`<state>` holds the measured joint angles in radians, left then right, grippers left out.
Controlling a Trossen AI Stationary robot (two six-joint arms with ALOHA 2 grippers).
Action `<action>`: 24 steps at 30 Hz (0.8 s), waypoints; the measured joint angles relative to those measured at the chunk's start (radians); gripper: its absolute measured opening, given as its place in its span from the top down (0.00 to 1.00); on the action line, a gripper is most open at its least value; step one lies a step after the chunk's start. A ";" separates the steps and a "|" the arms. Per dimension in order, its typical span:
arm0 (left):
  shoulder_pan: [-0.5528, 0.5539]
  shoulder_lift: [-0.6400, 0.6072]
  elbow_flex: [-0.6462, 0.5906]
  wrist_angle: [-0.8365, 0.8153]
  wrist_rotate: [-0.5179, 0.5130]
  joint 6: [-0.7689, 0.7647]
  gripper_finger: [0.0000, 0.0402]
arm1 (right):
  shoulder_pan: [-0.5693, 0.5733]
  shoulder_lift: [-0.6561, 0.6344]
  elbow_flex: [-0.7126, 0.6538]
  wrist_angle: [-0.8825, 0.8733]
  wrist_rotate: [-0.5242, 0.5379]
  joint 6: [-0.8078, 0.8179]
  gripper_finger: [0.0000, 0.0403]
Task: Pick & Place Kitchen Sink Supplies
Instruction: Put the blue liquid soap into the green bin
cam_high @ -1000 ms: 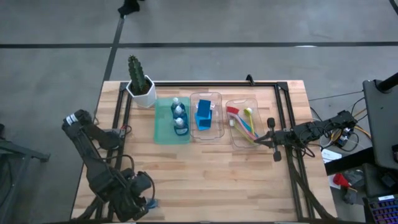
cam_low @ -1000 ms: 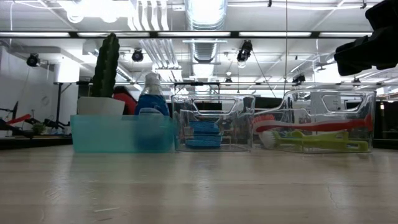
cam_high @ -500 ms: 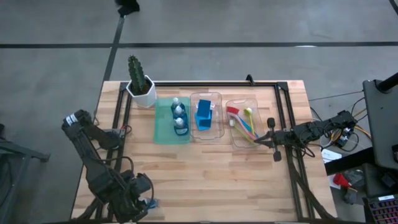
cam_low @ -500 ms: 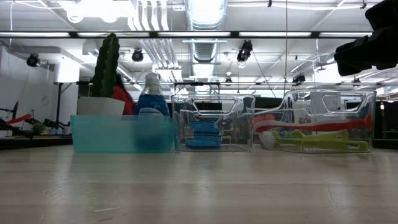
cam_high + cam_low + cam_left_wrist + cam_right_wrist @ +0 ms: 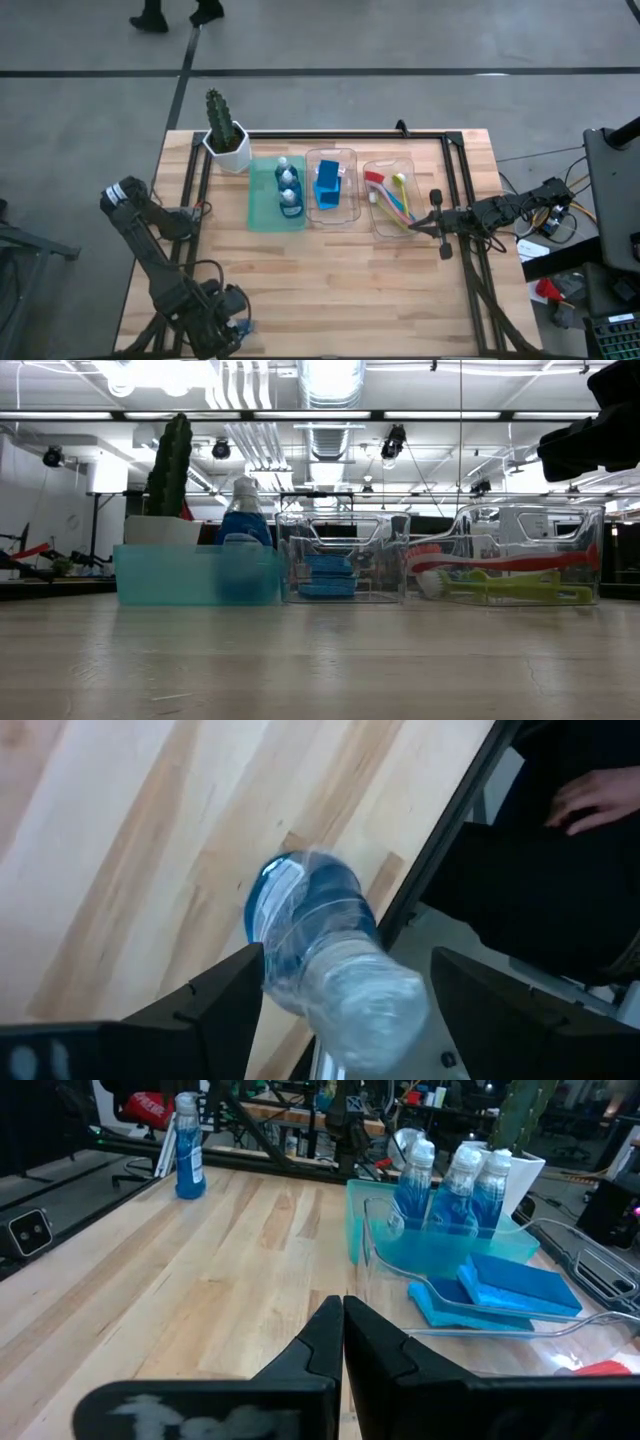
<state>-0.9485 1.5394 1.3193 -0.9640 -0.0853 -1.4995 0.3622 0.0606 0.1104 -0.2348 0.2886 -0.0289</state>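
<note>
Left gripper (image 5: 340, 995): lower left of the high view, jaws spread wide around a blue bottle (image 5: 320, 955), gripping nothing.
Right gripper (image 5: 343, 1330): right of the brush tray (image 5: 392, 197), jaws closed, empty.
Other bottles (image 5: 288, 186): green tray (image 5: 262, 200), upper centre.

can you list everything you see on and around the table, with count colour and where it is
bottles in tray: three, blue with white caps, in the green tray
green tray: one, teal, left of the clear trays
loose bottle: one, blue, at the table's near left corner, between the left tool's open fingers
sponges: blue, count unclear, middle clear tray
brushes: pink, yellow-green and blue, right clear tray
cactus: one, green in white pot, far left
person: legs only, on the floor beyond the table
left tool: open, around the loose bottle
right tool: shut, empty, by the right clear tray
</note>
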 joint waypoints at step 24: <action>0.003 -0.002 -0.063 0.062 0.031 0.006 0.63 | 0.000 0.000 0.000 0.000 0.000 0.001 0.98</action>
<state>-0.9455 1.5374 1.2560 -0.9025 -0.0544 -1.4936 0.3621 0.0608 0.1104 -0.2352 0.2884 -0.0279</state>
